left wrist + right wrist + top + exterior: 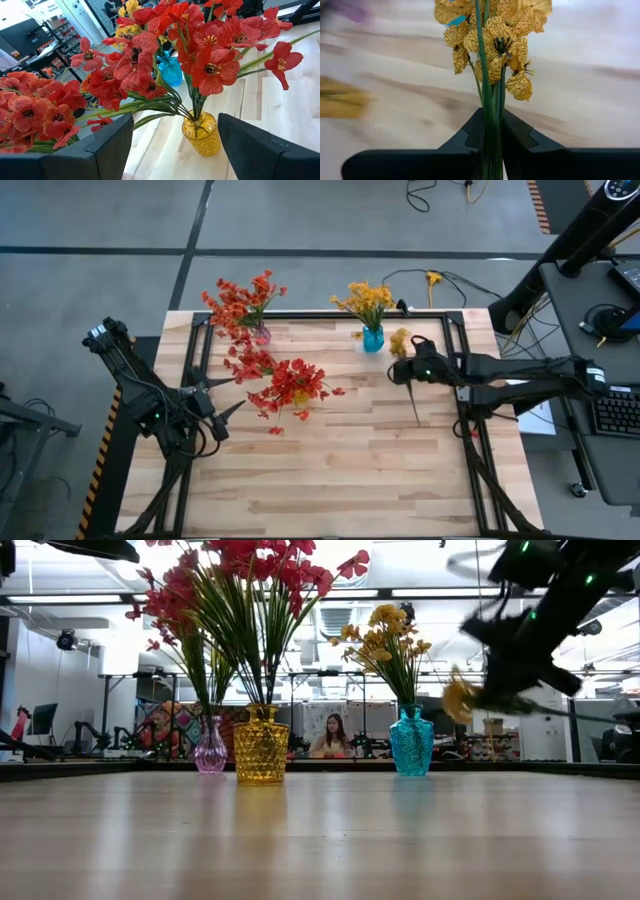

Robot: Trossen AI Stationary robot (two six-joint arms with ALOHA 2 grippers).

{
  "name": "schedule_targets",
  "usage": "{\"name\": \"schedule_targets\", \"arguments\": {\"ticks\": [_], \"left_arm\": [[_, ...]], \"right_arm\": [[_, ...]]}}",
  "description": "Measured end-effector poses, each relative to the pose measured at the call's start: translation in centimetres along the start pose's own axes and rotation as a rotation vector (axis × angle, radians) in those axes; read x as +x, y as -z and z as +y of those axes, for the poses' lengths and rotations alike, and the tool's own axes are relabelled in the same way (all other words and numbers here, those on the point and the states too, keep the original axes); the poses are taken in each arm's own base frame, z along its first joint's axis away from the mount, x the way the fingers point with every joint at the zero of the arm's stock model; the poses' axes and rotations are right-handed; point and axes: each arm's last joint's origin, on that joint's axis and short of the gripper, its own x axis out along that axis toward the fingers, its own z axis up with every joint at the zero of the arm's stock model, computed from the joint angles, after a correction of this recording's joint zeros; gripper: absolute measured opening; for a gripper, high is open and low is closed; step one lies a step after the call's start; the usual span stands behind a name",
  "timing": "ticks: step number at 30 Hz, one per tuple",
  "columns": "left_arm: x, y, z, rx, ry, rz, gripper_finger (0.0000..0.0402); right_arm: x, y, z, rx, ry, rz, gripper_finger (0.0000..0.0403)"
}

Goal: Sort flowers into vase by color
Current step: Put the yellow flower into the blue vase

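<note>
Yellow sprig [492, 50] stem pinched in closed right hand [491, 132], blossoms beyond fingertips; left hand [175, 145] wide open, empty.

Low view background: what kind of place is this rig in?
Probably an open robotics lab or workshop: a pale wooden table on a bare grey floor, a person at a desk behind it, and a black keyboard on a side bench.

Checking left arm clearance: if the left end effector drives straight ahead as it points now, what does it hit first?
Likely the red flowers in the yellow vase, dead ahead of the open left end effector; depth is uncertain.
</note>
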Motion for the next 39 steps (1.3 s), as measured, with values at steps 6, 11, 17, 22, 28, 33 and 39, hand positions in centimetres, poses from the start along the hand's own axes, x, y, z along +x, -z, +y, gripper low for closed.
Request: {"name": "schedule_targets", "arguments": {"ticks": [6, 11, 17, 22, 28, 33, 39], "left_arm": [[0.0, 0.0, 0.0, -0.002, 0.000, 0.000, 0.0272], [0.0, 0.0, 0.0, -0.005, 0.001, -0.001, 0.0272], [0.0, 0.0, 0.0, -0.005, 0.001, -0.001, 0.0272], [0.0, 0.0, 0.0, -0.004, 0.001, -0.001, 0.0272], [0.0, 0.0, 0.0, -0.004, 0.001, -0.001, 0.0272], [0.0, 0.0, 0.0, -0.004, 0.001, -0.001, 0.0272], [0.0, 0.0, 0.0, -0.003, 0.001, -0.001, 0.0272]], "right_arm": [[-1.8, 0.2, 3.0, -0.103, -0.215, -0.215, 0.0036], [-2.7, 0.1, 5.3, -0.238, -0.286, -0.441, 0.0036], [-3.4, -1.5, 7.5, -0.342, -0.289, -0.731, 0.0036], [-3.8, -3.5, 8.5, -0.393, -0.267, -0.987, 0.0036], [-2.6, -5.2, 8.2, -0.448, -0.333, -1.184, 0.0033], [-0.3, -6.2, 7.7, -0.532, -0.250, -1.228, 0.0032], [0.8, -6.9, 7.3, -0.527, -0.234, -1.289, 0.0032]]}}
